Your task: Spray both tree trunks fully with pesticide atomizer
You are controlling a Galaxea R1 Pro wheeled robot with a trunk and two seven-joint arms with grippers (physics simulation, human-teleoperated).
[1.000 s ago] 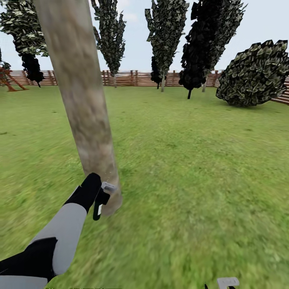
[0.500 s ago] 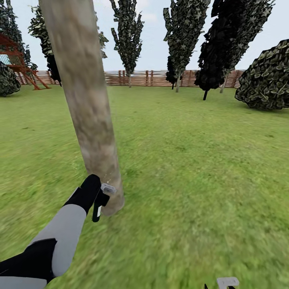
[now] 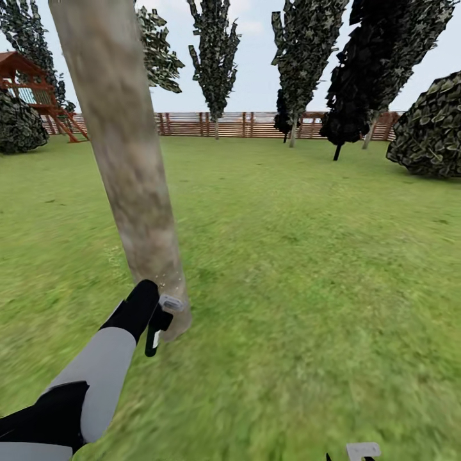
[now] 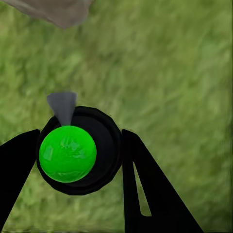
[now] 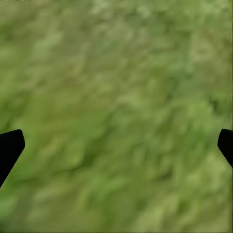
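Head view, lower left: left gripper [image 3: 157, 320] pinches the pesticide atomizer [image 4: 77, 150] just beside the base of the tree trunk [image 3: 131, 166]; right gripper [image 5: 116, 145] spread over grass; judged best to keep the nozzle facing bark and sweep upward.

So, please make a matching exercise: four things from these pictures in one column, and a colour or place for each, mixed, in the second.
Things:
1. tree trunk
2. atomizer
3. fence
4. right claw

Descriptions:
A. brown slats, at the lawn's far edge
B. open above bare grass
C. mottled grey-brown, beside the left claw
D. black, with a green ball showing, between the left claw's fingers

Pairs: 1-C, 2-D, 3-A, 4-B
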